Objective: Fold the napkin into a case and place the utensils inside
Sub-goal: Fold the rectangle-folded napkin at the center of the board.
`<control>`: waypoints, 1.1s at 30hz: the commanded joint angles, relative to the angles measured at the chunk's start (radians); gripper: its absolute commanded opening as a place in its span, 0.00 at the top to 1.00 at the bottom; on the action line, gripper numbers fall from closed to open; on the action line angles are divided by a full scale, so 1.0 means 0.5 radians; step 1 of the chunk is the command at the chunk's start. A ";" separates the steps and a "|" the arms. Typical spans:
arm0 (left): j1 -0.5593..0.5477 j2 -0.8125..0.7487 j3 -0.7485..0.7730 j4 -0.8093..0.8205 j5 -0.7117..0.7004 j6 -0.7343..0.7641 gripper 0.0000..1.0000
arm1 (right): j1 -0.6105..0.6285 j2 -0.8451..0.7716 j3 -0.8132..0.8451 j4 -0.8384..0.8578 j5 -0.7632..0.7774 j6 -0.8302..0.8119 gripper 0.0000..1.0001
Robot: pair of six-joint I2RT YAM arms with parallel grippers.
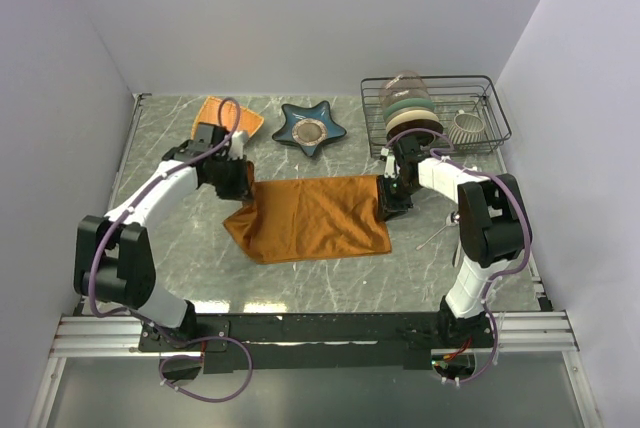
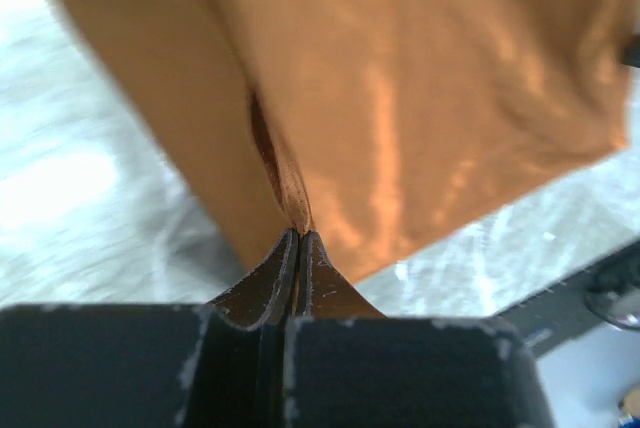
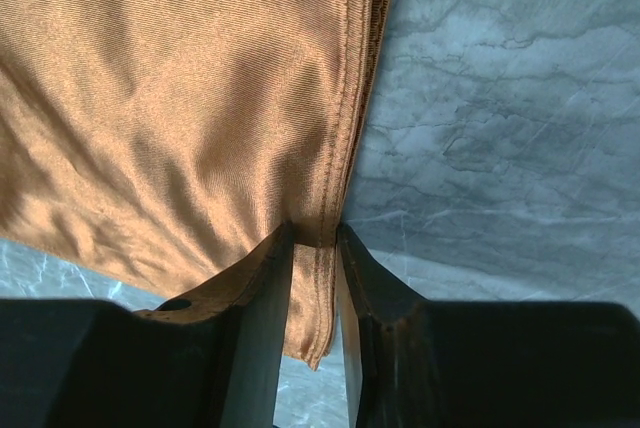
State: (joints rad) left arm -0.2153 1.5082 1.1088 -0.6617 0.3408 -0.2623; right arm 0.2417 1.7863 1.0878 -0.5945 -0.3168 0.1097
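Here the napkin lies spread mid-table, rumpled along its left side. The left gripper is clamped tight on the cloth partway along its left edge, and the right gripper straddles the hemmed right edge near its middle.

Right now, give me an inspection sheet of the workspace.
Surface: grey marble table.
Job's things: napkin spread mid-table; two thin silver utensils beside the right arm, not touching the cloth.
Clutter: star dish, orange woven plate, wire rack holding stacked dishes and a cup.
Grippers: left gripper shut on the napkin's left edge; right gripper part open around its far right hem.
Cables: purple cables loop along both arms.
Surroundings: white walls on three sides.
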 commanded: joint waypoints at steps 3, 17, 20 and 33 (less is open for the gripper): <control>-0.213 0.131 0.148 0.139 0.202 -0.248 0.99 | -0.005 -0.023 0.098 -0.066 0.002 -0.044 0.66; -0.673 0.628 0.507 0.522 0.380 -0.665 0.99 | -0.167 -0.191 0.089 -0.241 -0.124 -0.161 0.61; -0.738 0.705 0.574 0.617 0.410 -0.757 0.99 | -0.222 -0.265 0.073 -0.262 -0.136 -0.183 0.60; -0.984 0.993 0.764 1.010 0.346 -1.224 0.99 | -0.400 -0.388 -0.049 -0.302 -0.109 -0.201 0.59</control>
State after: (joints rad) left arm -0.6701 1.9652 1.4189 -0.2428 0.5228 -0.7731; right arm 0.0662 1.6344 1.0794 -0.7292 -0.3676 0.0200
